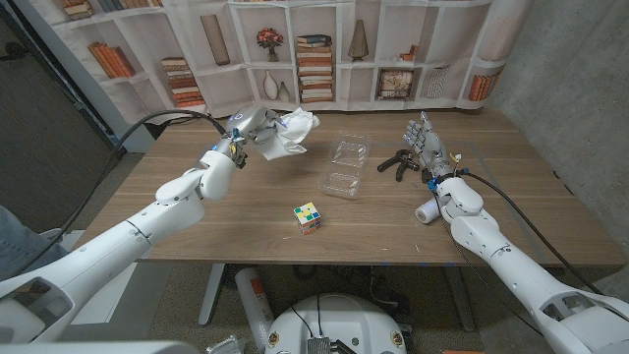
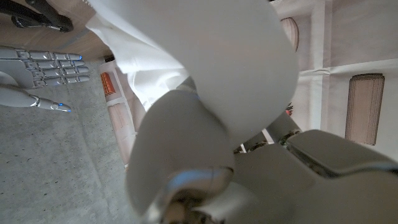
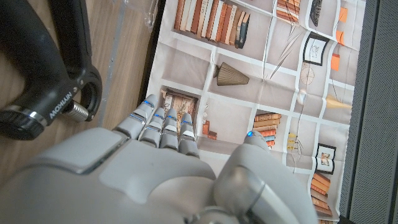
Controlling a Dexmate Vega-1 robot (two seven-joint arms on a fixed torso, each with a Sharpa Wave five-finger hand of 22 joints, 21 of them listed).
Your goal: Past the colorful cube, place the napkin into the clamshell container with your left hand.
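Left hand (image 1: 246, 131) holding the white napkin (image 1: 291, 135) up off the table, right hand (image 1: 427, 144) empty with fingers straight, near a black tool (image 1: 397, 162)

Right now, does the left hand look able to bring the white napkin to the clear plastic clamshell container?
Probably yes. The left hand holds the white napkin above the table, and the open clear plastic clamshell container lies just beside it with bare wood between. The colorful cube sits nearer the robot, off that path.
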